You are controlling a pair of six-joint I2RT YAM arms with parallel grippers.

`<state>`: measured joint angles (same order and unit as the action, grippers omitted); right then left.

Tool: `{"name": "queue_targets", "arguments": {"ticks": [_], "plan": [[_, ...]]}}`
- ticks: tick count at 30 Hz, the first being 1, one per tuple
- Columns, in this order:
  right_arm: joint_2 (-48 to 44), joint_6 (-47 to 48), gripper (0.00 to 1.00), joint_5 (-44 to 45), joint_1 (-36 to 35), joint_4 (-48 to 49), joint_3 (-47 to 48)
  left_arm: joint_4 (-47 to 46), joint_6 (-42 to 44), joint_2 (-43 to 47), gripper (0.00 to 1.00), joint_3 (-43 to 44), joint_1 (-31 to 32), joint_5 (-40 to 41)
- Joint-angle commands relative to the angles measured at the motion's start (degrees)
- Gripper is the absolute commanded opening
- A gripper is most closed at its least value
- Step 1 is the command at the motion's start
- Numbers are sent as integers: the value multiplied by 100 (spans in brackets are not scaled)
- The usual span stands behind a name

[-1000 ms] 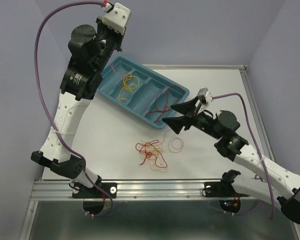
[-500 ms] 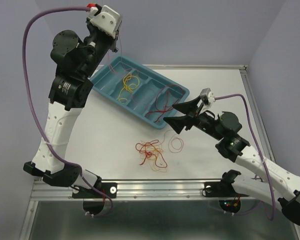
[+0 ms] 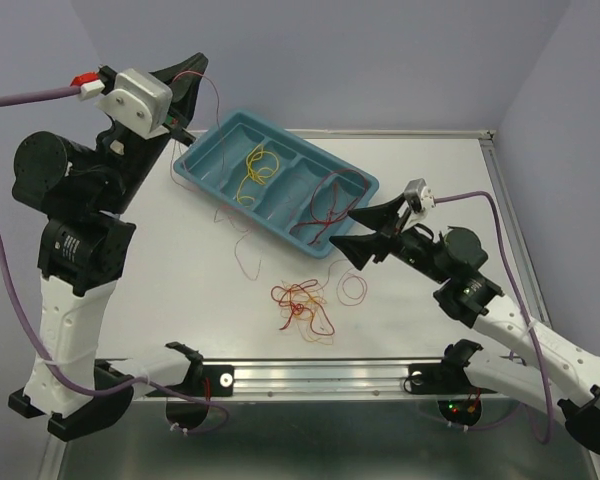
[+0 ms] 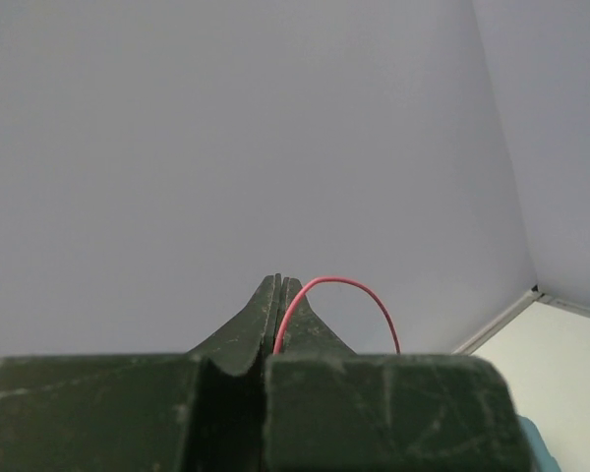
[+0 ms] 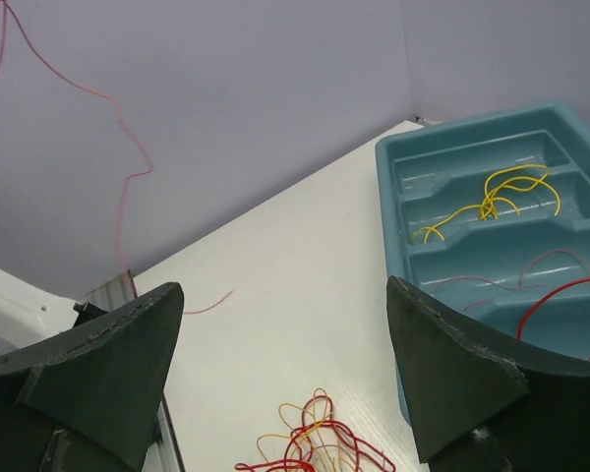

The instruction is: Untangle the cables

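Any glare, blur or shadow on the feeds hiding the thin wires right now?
Left wrist: shut jaws dark, red wire crisp against the plain wall. Top view: even light, no glare; the tangle is sharp, the red wire hanging off the left gripper faint. Right wrist: own jaws dark and slightly soft, tray sharp.

Hair-thin cables (image 3: 302, 308) in red, yellow and orange, tangled in a loose heap on the table (image 3: 430, 180); yellow bundle (image 3: 255, 165) and red strands (image 3: 325, 205) in separate tray (image 3: 288, 188) compartments; one red strand (image 4: 334, 279) pinched high in the left gripper (image 4: 280, 280), trailing down.
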<state>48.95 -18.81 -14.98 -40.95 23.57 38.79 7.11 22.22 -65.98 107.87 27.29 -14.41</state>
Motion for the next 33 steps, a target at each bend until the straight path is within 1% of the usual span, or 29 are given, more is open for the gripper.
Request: {"name": "queue_targets", "arguments": {"ticks": [1, 4, 5, 8, 13, 17, 19, 20, 21, 23, 24, 26, 29, 32, 33], "plan": [[-184, 53, 89, 127, -18, 244, -108, -281, 107, -407, 0, 321, 5, 272], [-210, 53, 89, 145, -18, 253, -117, -176, 107, -872, 0, 839, 5, 631], [-210, 44, 89, 153, -27, 253, -117, -1, 125, -1195, 0, 1232, -4, 685], [-228, 18, 89, 171, -27, 253, -117, 115, 169, -1697, 0, 1735, -4, 834], [-298, 17, 90, 180, -27, 253, -134, -113, 239, -2165, 0, 1956, -4, 835], [-342, 9, 90, 162, -18, 253, -152, -316, 336, -2508, 0, 1826, -13, 984], [-342, 0, 90, 145, -18, 253, -152, -447, 345, -2508, 0, 1563, -30, 985], [-360, -9, 90, 127, -27, 253, -152, -622, 353, -2447, 0, 1178, -57, 897], [-368, -18, 90, 110, -27, 253, -152, -684, 371, -2403, 0, 940, -57, 870], [-386, -26, 90, 83, -27, 253, -152, -1096, 415, -2245, 0, 456, -75, 809], [-395, -26, 90, 66, -18, 253, -161, -1203, 424, -2201, 0, -51, -92, 783], [-404, -35, 90, 74, -18, 253, -152, -1466, 476, -2069, 0, -555, -92, 712], [-386, -35, 91, 83, -27, 244, -170, -1791, 512, -1937, 0, -1643, -118, 651], [-307, -44, 91, 83, -27, 253, -152, -2056, 564, -1866, 0, -2338, -136, 528], [-290, -35, 91, 83, -18, 253, -152, -2091, 590, -1849, 0, -2446, -145, 536]]}}
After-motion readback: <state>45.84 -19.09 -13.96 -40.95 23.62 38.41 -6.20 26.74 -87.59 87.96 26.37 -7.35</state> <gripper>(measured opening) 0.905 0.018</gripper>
